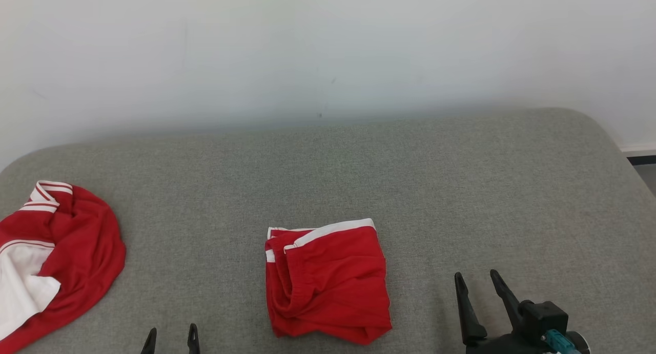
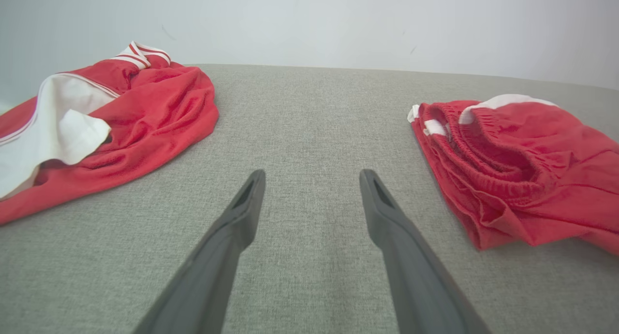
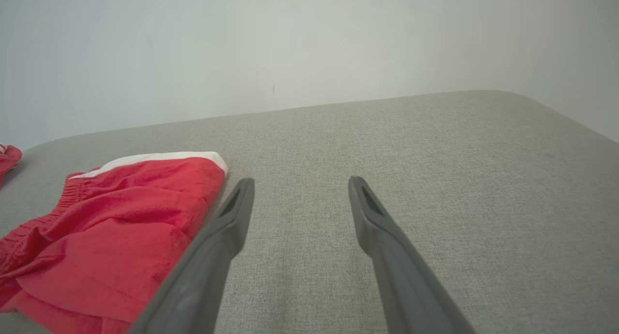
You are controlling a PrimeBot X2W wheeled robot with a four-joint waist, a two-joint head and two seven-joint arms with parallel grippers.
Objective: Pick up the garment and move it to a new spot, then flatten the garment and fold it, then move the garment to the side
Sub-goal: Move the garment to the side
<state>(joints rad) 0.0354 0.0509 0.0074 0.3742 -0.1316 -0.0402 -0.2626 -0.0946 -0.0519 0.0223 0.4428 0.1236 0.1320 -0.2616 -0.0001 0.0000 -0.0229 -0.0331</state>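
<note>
As I look down from the head view, the folded red garment (image 1: 328, 279) lies in a rough square, near the front middle of the grey fabric surface (image 1: 359, 169), its white band along the far edge. My left claw (image 1: 172, 329) peeks up at the bottom edge, well to the garment's left, fingers apart, nothing between them. My right claw (image 1: 476, 274) stands off to the garment's right, fingers spread, holding nothing. A crumpled red-and-white garment (image 1: 77, 246) sits at the far left.

Over to the left wrist view: my left claw (image 2: 312, 172) is wide open above bare grey fabric, gripping nothing. The folded red garment (image 2: 522, 174) is off to the right, the red-and-white garment (image 2: 145, 111) off to the left, both apart from my fingers.

Now the right wrist view: my right claw (image 3: 301, 179) gapes wide, empty. The folded red garment (image 3: 121, 218) is just beside the left-hand finger; that finger does not touch the cloth.
</note>
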